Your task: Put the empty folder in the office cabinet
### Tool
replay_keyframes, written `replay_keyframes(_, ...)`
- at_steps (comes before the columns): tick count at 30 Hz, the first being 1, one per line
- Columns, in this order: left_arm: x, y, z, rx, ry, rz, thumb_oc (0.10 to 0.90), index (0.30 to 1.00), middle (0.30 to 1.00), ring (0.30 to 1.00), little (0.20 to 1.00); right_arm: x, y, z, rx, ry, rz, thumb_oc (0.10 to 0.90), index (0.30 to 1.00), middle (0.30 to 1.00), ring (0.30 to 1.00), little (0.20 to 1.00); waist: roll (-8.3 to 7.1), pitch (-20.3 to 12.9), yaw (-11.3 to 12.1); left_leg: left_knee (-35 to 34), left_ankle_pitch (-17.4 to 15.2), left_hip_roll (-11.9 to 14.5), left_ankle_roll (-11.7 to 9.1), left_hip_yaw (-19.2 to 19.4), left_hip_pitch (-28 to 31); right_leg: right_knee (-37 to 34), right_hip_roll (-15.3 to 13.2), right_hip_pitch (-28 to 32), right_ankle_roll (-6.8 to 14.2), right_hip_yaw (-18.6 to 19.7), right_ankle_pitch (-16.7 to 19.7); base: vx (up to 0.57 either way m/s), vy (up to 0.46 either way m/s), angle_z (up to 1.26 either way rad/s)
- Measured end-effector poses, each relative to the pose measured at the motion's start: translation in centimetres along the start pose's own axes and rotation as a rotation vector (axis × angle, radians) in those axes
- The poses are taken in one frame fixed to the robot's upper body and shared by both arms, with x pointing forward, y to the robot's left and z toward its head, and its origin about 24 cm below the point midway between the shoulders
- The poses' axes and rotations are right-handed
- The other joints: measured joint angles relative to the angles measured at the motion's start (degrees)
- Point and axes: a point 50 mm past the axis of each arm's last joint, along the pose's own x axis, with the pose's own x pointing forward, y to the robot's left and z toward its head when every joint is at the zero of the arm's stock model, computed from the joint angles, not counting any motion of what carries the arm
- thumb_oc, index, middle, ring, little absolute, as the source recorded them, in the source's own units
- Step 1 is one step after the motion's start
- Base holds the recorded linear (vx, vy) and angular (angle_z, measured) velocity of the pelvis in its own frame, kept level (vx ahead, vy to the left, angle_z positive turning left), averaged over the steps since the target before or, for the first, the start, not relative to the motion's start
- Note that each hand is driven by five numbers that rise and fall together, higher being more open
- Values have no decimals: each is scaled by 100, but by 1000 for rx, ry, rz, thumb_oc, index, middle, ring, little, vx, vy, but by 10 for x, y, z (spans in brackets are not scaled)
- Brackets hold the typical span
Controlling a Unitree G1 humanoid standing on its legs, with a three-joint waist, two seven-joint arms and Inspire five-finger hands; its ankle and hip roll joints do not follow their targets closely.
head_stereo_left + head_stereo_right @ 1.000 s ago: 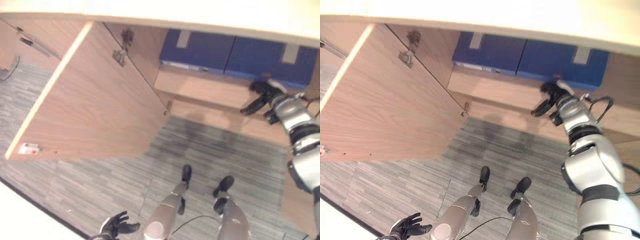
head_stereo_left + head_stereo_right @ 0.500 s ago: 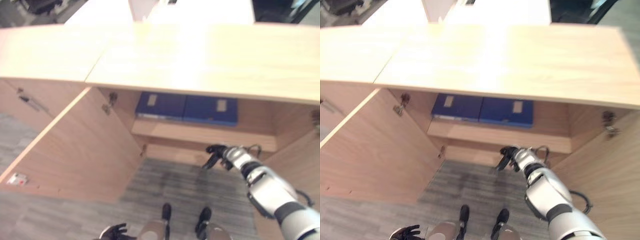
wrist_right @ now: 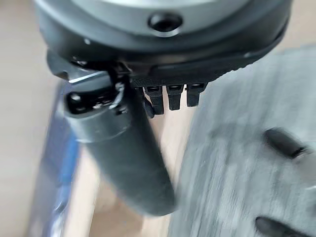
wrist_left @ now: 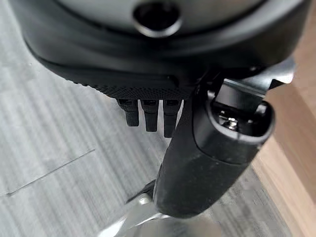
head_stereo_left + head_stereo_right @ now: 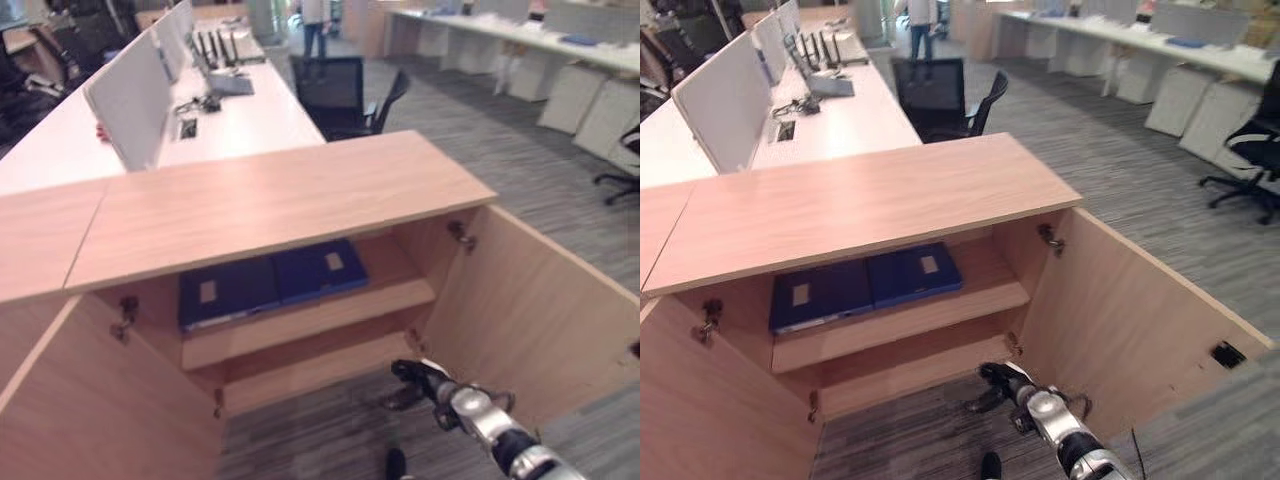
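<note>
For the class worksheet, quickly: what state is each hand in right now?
Left hand: open, holding nothing, above the carpet.
Right hand: open, empty, in front of the cabinet, below the shelved folders.

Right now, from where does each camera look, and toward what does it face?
Left eye view: on the head, facing the open cabinet; right hand shows.
Right eye view: beside it, same scene, two blue folders on the shelf.
Left wrist view: along the left hand, at carpet.
Right wrist view: along the right hand, sharing the folders.
</note>
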Motion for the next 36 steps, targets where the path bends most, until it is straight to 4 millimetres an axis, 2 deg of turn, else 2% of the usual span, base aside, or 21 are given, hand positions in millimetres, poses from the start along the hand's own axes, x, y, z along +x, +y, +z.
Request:
replay_keyframes(3, -1, -2, -7, -4, 22, 0, 800, 900, 900, 900, 900, -13, -15, -28, 122, 29, -106, 800, 900, 900, 900, 900, -29, -24, -81, -2, -18, -60, 83, 79, 43, 191, -121, -92, 97, -53, -74, -26, 50, -18)
replay_keyframes(4, -1, -1, -11, -4, 37, 2, 800, 900, 900, 900, 900, -19, -21, -44, 151, 63, -160, 800, 900, 900, 900, 900, -37, -21, -106, -1, -21, -81, 90, 153, 89, 222, -139, -112, 100, -41, -77, -132, -29, -24)
replay_keyframes(5, -1, -1, -13, -2, 41, 2, 800, 900, 900, 900, 900, -26, -23, -64, 178, 120, -207, 800, 900, 900, 900, 900, -36, -5, -113, -1, 2, -47, 122, 289, 130, 239, -177, -102, 107, -193, -71, -159, -68, -45)
replay_keyframes(6, -2, -3, -17, -3, 51, 1, 800, 900, 900, 900, 900, -27, -23, -70, 182, 152, -217, 800, 900, 900, 900, 900, -20, 14, -95, 6, 82, 41, 206, 474, 155, 260, -210, -110, 92, -337, -94, -133, -90, -66)
replay_keyframes(7, -2, -4, -20, -10, 56, 5, 800, 900, 900, 900, 900, -31, -22, -83, 193, 192, -227, 800, 900, 900, 900, 900, 107, 16, -35, 2, 71, 212, 200, 750, 111, 569, -303, -215, 33, -597, -159, -82, -86, -82)
replay_keyframes(9, -2, -9, -22, -20, 62, -1, 800, 900, 900, 900, 900, -33, -21, -87, 196, 206, -227, 800, 900, 900, 900, 900, 240, 96, -48, 1, 42, 442, 168, 842, 146, 904, -463, -288, 67, -591, -165, -50, -104, -65)
replay_keyframes(10, -2, -11, -24, -21, 70, -4, 800, 900, 900, 900, 900, -34, -21, -89, 204, 211, -231, 800, 900, 900, 900, 900, 248, 96, -53, 2, 49, 500, 159, 925, 152, 990, -566, -250, 72, -595, -169, -15, -84, -68)
replay_keyframes(11, -3, -12, -30, -39, 90, -3, 800, 900, 900, 900, 900, -37, -22, -94, 222, 220, -244, 800, 900, 900, 900, 900, 197, 79, -32, 1, 1, 576, 75, 1097, 182, 1083, -853, -89, 142, -639, -223, 56, -149, -87)
replay_keyframes(12, -4, -7, -35, -52, 100, 12, 800, 900, 900, 900, 900, -37, -23, -94, 233, 219, -252, 800, 900, 900, 900, 900, 26, 71, 49, 1, -70, 510, -138, 969, 213, 715, -1015, 236, 194, -720, -263, 63, -93, -98)
replay_keyframes(13, -5, -3, -36, -50, 104, 20, 800, 900, 900, 900, 900, -37, -21, -95, 238, 216, -253, 800, 900, 900, 900, 900, -67, 66, 71, 1, -34, 474, -245, 900, 231, 514, -1002, 390, 201, -733, -268, 83, -160, -77)
replay_keyframes(14, -5, -2, -37, -66, 108, 28, 800, 900, 900, 900, 900, -39, -22, -98, 254, 221, -266, 800, 900, 900, 900, 900, -134, 66, 116, 1, 17, 522, -412, 897, 271, 125, -862, 592, -25, -750, 7, 46, -139, -38)
replay_keyframes(16, -5, -7, -41, -71, 118, 13, 800, 900, 900, 900, 900, -46, -30, -106, 256, 244, -309, 800, 900, 900, 900, 900, -7, -14, 22, 14, -12, 699, -492, 669, 290, -127, -548, 689, 3, -763, 1, 72, -195, -34)
replay_keyframes(17, -6, -11, -48, -102, 135, 9, 800, 900, 900, 900, 900, -51, -41, -109, 243, 250, -339, 800, 900, 900, 900, 900, 111, -91, -5, 27, 17, 883, -682, 688, 333, -252, -286, 701, -30, -643, 19, 59, -140, -56)
replay_keyframes(19, -6, -10, -48, -102, 136, 14, 800, 900, 900, 900, 900, -57, -54, -107, 223, 237, -371, 800, 900, 900, 900, 900, 137, -109, -33, 29, 31, 1013, -742, 784, 360, -366, -101, 696, -84, -529, 48, 48, -132, -52)
replay_keyframes(21, -7, -6, -48, -95, 144, 33, 800, 900, 900, 900, 900, -65, -75, -105, 206, 222, -439, 800, 900, 900, 900, 900, 96, -129, -106, 30, 59, 1099, -834, 825, 343, -528, 50, 737, -272, -441, 155, 46, -128, -31)
replay_keyframes(25, -7, -2, -47, -74, 143, 41, 800, 900, 900, 900, 900, -78, -102, -106, 175, 233, -531, 800, 900, 900, 900, 900, 45, -127, -197, 30, 78, 1119, -867, 812, 336, -704, 103, 798, -398, -443, 229, 27, -71, -2)
replay_keyframes(28, -6, -3, -45, -49, 137, 37, 800, 900, 900, 900, 900, -88, -130, -94, 124, 215, -596, 800, 900, 900, 900, 900, 61, -137, -230, 26, 21, 1137, -833, 788, 262, -724, 93, 781, -402, -446, 231, 31, -63, 4)
replay_keyframes(29, -6, -3, -45, -43, 138, 35, 800, 900, 900, 900, 900, -91, -146, -83, 106, 187, -635, 800, 900, 900, 900, 900, 69, -141, -228, 6, 18, 1141, -835, 785, 259, -725, 93, 781, -403, -445, 231, 29, -53, 1)
replay_keyframes(32, -6, -4, -45, -22, 135, 29, 800, 900, 900, 900, 900, -98, -170, -60, 70, 119, -719, 800, 900, 900, 900, 900, 101, -160, -222, 5, 19, 1143, -837, 779, 256, -726, 100, 780, -404, -442, 230, 25, -28, 0)
replay_keyframes(33, -6, -6, -46, -27, 138, 25, 800, 900, 900, 900, 900, -97, -180, -42, 59, 71, -744, 800, 900, 900, 900, 900, 121, -169, -212, 6, 20, 1148, -837, 779, 253, -728, 103, 780, -404, -440, 230, 28, -32, 1)
replay_keyframes(36, -7, -6, -47, -30, 139, 23, 800, 900, 900, 900, 900, -98, -196, -6, 32, -28, -778, 800, 900, 900, 900, 900, 188, -205, -186, 5, 21, 1150, -837, 765, 255, -766, 103, 795, -404, -454, 230, 0, 0, 0)
